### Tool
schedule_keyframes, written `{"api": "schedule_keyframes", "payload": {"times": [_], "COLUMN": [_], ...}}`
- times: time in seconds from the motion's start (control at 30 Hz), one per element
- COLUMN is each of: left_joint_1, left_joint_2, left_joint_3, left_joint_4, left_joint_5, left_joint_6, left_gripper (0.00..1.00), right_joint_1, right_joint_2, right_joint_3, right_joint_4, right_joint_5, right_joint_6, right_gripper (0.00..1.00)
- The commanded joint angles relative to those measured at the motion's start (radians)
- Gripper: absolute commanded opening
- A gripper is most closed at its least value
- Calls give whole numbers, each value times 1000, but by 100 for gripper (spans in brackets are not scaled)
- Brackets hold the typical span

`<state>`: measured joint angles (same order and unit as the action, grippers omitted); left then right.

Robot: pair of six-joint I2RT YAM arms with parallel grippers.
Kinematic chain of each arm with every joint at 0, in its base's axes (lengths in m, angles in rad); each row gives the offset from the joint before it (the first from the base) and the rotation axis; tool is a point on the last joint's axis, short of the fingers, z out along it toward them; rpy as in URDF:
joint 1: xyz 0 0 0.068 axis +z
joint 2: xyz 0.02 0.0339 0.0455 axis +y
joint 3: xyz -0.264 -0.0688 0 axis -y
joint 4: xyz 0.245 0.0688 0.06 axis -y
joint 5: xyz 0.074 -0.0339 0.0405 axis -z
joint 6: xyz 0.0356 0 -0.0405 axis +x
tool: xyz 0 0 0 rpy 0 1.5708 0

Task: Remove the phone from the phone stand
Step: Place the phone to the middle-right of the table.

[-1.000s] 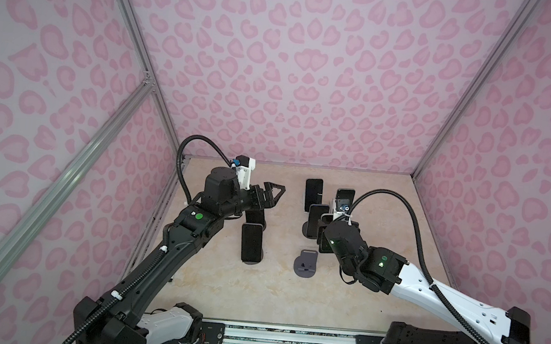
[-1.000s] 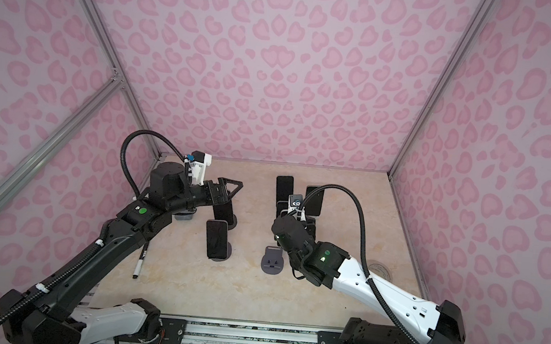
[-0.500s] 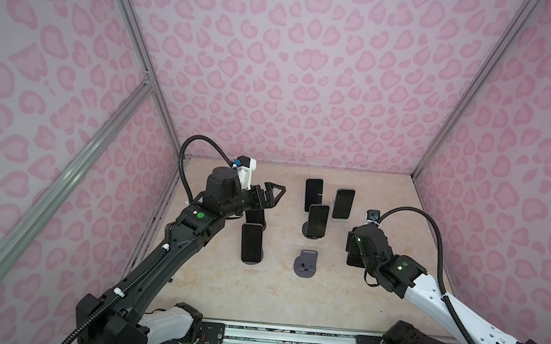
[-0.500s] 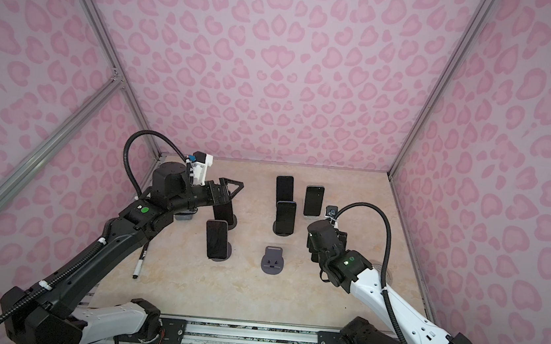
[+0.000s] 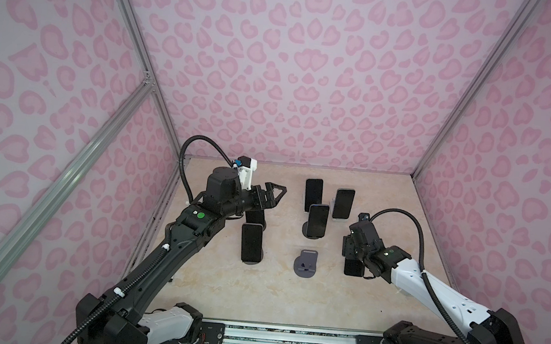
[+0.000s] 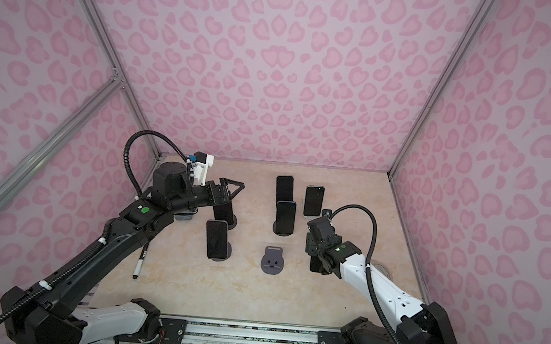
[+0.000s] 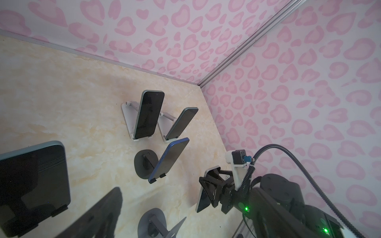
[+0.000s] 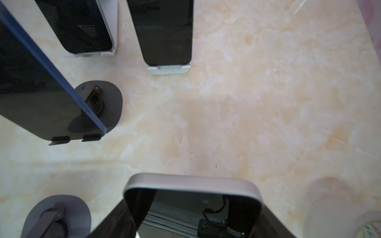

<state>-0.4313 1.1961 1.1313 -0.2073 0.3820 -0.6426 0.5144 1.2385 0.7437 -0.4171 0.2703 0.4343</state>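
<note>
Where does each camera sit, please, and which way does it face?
Both top views: high above the front rail, facing down toward the back wall; left arm and right arm show, left tool open, right tool gripping the held phone.
Left wrist: on the left arm, facing across the table to the right arm; its own blurred finger shows.
Right wrist: on the right arm, facing down past the held phone; blurred fingers flank it.
Shared: both wrist views show the blue phone on its dark stand.
</note>
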Motion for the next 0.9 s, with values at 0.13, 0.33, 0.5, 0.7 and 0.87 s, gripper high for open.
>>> {"api": "schedule_keyframes", "payload": {"times": [0.13,0.33,0.5,0.7,0.87], "left_joint_1": [0,0,0,0,-1], "left_joint_2": [-6,-6,-3,3,6], "left_joint_3": [-2,-3,-3,-2,-4], "left_joint_4": [40,41,39,37,40], "left_joint_5": [11,8,5,8,9], "left_joint_6": [2,4,6,7,3], "left_gripper": [99,99,99,99,99], "right_joint_1": [-31,-53,-76,-85,-91], "right_joint_2": [99,156,211,252,290], "right_joint_3": [21,14,37,64,70], "right_joint_4": [-11,17,6,3,3], "right_joint_5": [-93,-139,-150,-163,-169], "right_joint_6": [-16,-35,-50,-64,-60], "right_gripper": [67,67,68,69,69]}}
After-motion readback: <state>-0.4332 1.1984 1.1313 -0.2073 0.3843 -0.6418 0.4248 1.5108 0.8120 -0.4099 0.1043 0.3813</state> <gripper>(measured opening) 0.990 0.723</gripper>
